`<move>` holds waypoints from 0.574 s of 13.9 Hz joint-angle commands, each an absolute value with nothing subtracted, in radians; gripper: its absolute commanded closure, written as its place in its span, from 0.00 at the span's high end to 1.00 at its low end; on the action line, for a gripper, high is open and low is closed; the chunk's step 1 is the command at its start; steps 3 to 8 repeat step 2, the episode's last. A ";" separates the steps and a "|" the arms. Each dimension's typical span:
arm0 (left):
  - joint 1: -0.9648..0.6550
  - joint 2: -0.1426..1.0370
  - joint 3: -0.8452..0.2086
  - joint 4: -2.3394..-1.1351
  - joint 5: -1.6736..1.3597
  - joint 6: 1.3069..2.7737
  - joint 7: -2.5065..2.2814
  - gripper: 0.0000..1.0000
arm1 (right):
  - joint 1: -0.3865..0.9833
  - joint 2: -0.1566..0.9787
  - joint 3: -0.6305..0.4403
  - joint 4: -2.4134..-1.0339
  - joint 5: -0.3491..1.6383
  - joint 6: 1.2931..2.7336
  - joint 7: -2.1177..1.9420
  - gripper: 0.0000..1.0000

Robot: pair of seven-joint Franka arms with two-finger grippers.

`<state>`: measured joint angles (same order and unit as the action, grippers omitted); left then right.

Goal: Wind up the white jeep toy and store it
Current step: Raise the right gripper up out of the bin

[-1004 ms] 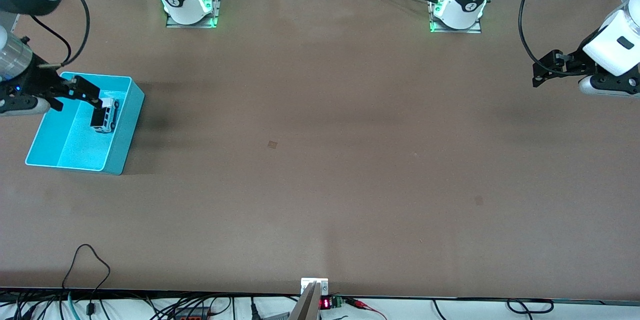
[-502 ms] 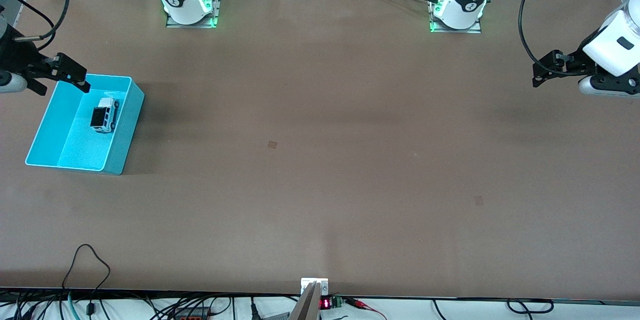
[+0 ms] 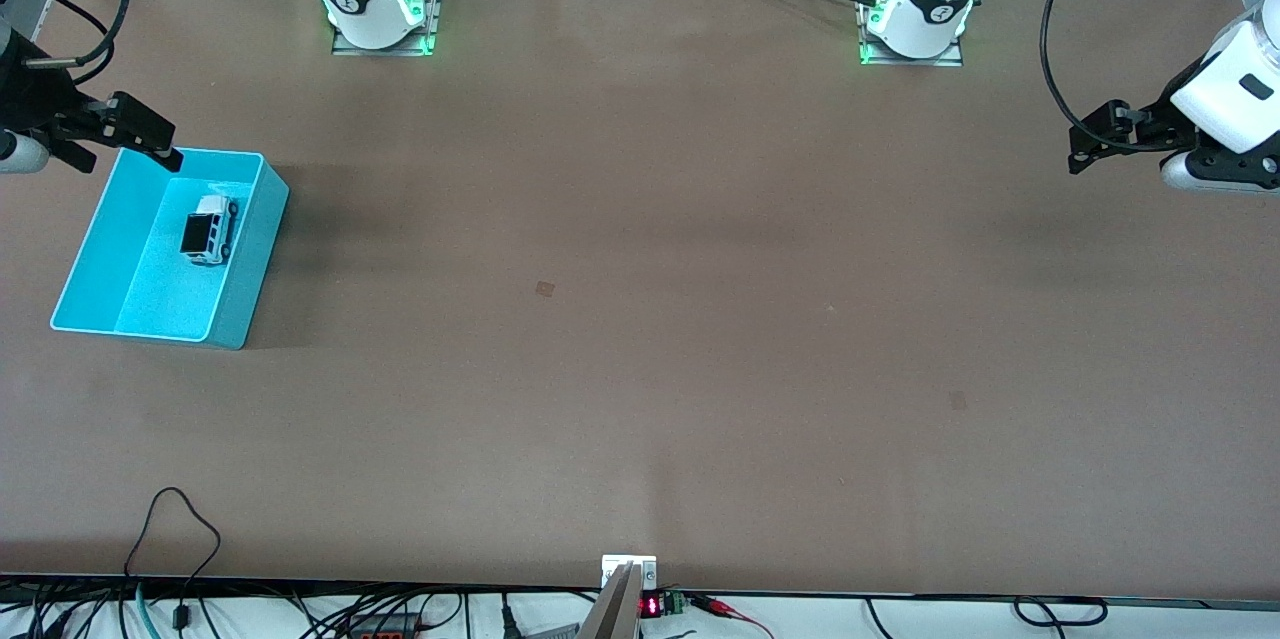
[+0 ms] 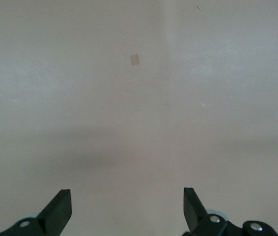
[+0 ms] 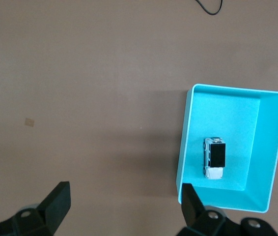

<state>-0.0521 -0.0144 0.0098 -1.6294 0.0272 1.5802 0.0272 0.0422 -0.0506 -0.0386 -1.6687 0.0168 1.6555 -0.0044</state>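
The white jeep toy (image 3: pixel 210 229) with its black roof stands on its wheels inside the cyan bin (image 3: pixel 252 264), at the right arm's end of the table. It also shows in the right wrist view (image 5: pixel 214 157), inside the bin (image 5: pixel 184 142). My right gripper (image 3: pixel 128 162) is open and empty, raised over the bin's corner that lies farthest from the front camera; in its wrist view (image 5: pixel 124 189) the jaws stand wide apart over bare table beside the bin. My left gripper (image 3: pixel 1085 154) waits open and empty over the left arm's end of the table (image 4: pixel 126 196).
A small tape mark (image 3: pixel 544 288) lies mid-table and another (image 3: pixel 957 400) lies nearer the front camera. A black cable loop (image 3: pixel 175 519) lies at the near edge. The two arm bases (image 3: pixel 380 9) (image 3: pixel 915 19) stand along the table's top edge.
My right gripper let go of the jeep, which now rests in the bin, then rose and drew back from over the bin's middle to its corner. The left arm barely moved.
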 commanded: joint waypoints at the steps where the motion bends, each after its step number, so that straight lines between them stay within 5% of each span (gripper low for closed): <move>1: -0.046 -0.026 0.005 -1.634 0.046 1.574 0.043 1.00 | 0.032 -0.046 -0.029 -1.632 0.026 1.617 0.009 1.00; 8: -0.046 -0.028 0.005 -1.632 0.046 1.571 0.043 1.00 | 0.034 -0.048 -0.029 -1.632 0.026 1.615 0.011 1.00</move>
